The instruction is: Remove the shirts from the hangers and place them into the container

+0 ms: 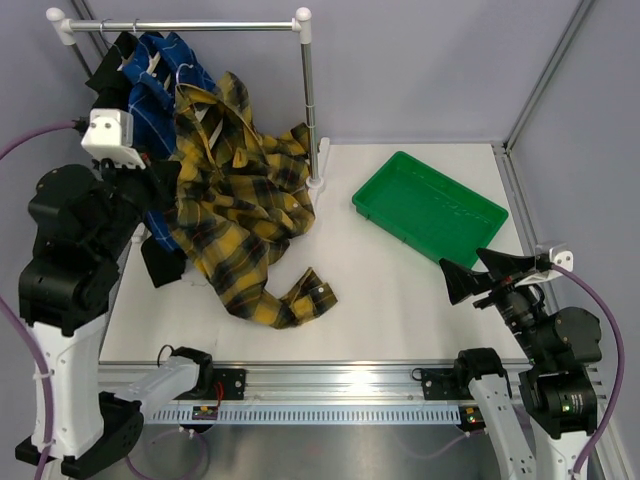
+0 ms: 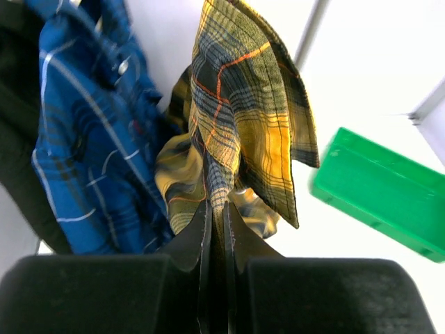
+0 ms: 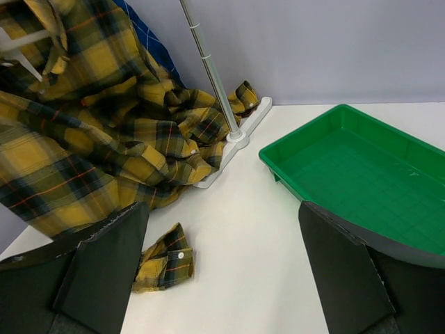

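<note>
The yellow-and-grey plaid shirt [image 1: 240,200] hangs from my left gripper and spills onto the table, its cuff [image 1: 310,295] lying flat. My left gripper [image 2: 217,212] is shut on a fold of this plaid fabric, at the shirt's left side [image 1: 165,182]. Behind it hang a blue checked shirt [image 2: 83,125] and a black shirt [image 2: 14,139]. Part of a white hanger [image 3: 17,52] shows inside the plaid collar. The green container [image 1: 430,205] sits at the right with nothing in it. My right gripper [image 3: 222,268] stands open above the table near the container's front corner [image 1: 478,278], holding nothing.
A metal rail with white caps [image 1: 180,25] stands on an upright post [image 1: 310,110], whose white foot [image 3: 236,139] rests on the table between the plaid shirt and the container. A grey wall closes the back.
</note>
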You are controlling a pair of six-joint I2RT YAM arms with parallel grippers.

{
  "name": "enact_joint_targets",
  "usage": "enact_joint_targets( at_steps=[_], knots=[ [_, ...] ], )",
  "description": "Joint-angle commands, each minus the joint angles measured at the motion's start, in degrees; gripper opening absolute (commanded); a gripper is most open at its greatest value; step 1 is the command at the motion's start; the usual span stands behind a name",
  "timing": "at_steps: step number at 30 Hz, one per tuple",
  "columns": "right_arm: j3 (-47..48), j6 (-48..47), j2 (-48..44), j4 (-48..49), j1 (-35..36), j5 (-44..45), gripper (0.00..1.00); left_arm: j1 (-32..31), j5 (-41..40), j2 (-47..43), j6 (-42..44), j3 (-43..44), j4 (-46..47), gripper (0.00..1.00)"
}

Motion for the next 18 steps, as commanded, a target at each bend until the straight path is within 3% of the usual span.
enact_joint_targets(
  at_steps=[1,11,18],
  knots=[
    [2.3,-1.2,2.1,-0.4,0.6,-0.4,0.99,0.2,7.5,-3.0,0.7,6.4,4.0,0.0],
    [5.5,0.0,6.9,-1.2,0.5,-1.2,1.0,0.2,24.2,-4.7,-1.9,13.6,6.1,0.0],
    [9.0,0.5,11.7,-3.2,0.5,-2.9,1.0,0.2,33.8,-6.6,-4.5,10.9,8.9,0.0]
  ],
)
